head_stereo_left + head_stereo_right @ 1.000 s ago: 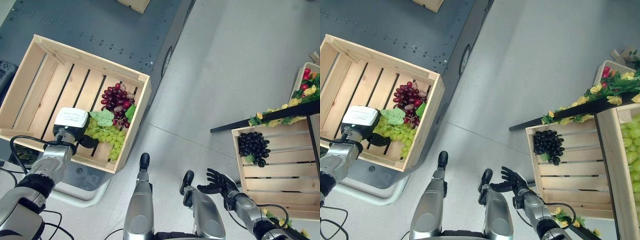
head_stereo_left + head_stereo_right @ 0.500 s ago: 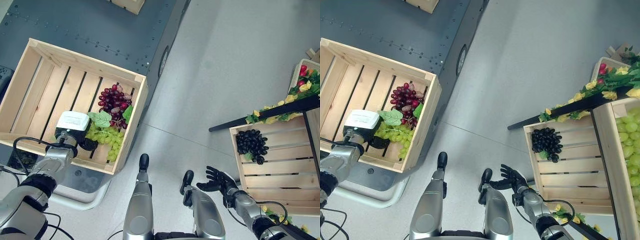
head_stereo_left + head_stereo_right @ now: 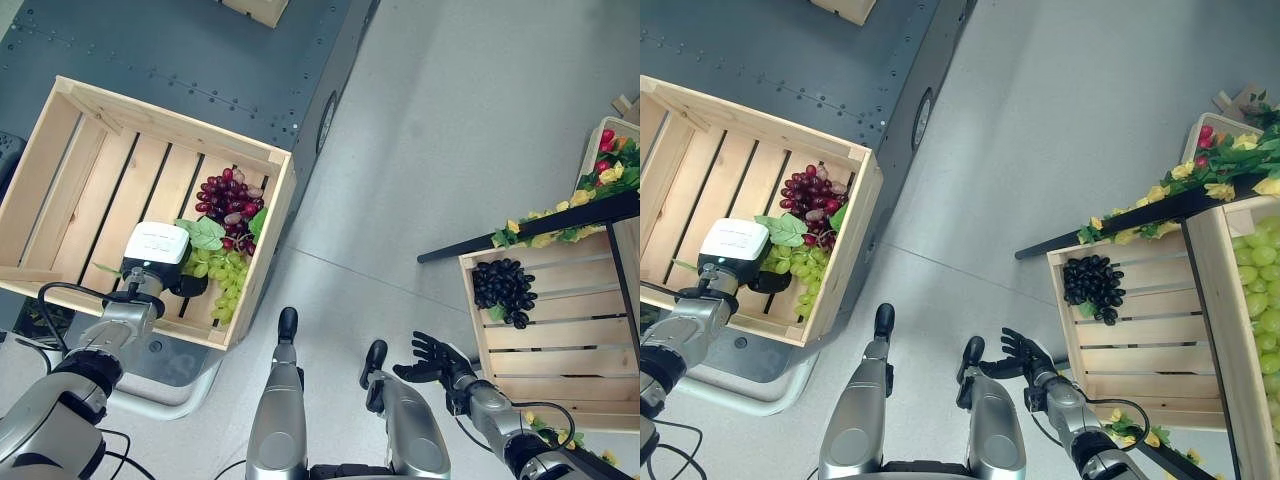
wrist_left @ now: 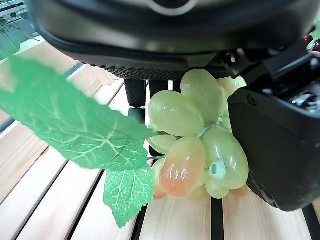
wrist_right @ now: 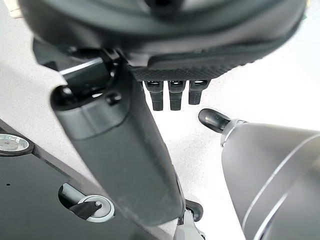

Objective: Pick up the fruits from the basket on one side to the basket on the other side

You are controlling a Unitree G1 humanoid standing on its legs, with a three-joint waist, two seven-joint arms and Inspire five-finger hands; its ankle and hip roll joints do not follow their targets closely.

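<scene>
Green grapes (image 3: 222, 277) lie in the left wooden crate (image 3: 100, 130), beside the red grapes (image 3: 228, 200), with the left hand (image 3: 178, 283) on them. Compared with 0.5 s ago, this hand has shifted toward the crate's right wall, covering more of the bunch. The wrist view shows pale, glossy, oval berries (image 4: 192, 140) with serrated green leaves, pinched between thumb and fingers. At right, black grapes (image 3: 505, 290) lie in the right crate (image 3: 560, 350); the right hand (image 3: 432, 360) hovers empty, fingers spread.
</scene>
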